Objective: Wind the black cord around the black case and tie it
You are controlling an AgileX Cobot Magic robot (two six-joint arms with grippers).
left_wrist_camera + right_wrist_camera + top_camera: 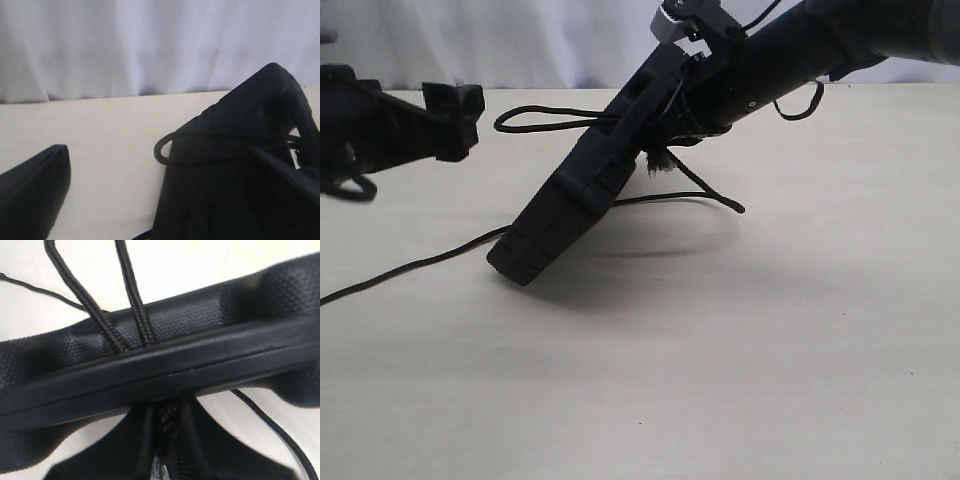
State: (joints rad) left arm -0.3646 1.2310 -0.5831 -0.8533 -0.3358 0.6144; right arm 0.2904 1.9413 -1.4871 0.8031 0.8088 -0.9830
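Note:
The black case (582, 185) stands tilted, its lower corner on the table and its upper end raised. My right gripper (688, 82) is shut beside that raised edge (200, 370), with a braided piece of the black cord pinched between its fingers (167, 422). Two cord strands (102, 315) cross the case's textured face. A cord loop (532, 117) juts out to the left of the case, also visible in the left wrist view (161, 149). The frayed knot (655, 161) hangs under the case, and a long tail (410, 268) trails left. My left gripper (468, 120) is open and empty, left of the case.
The pale wooden table (740, 380) stretches out in front of the case. A white curtain (520, 40) closes off the back. A thin glossy robot cable (800, 105) droops under the right arm.

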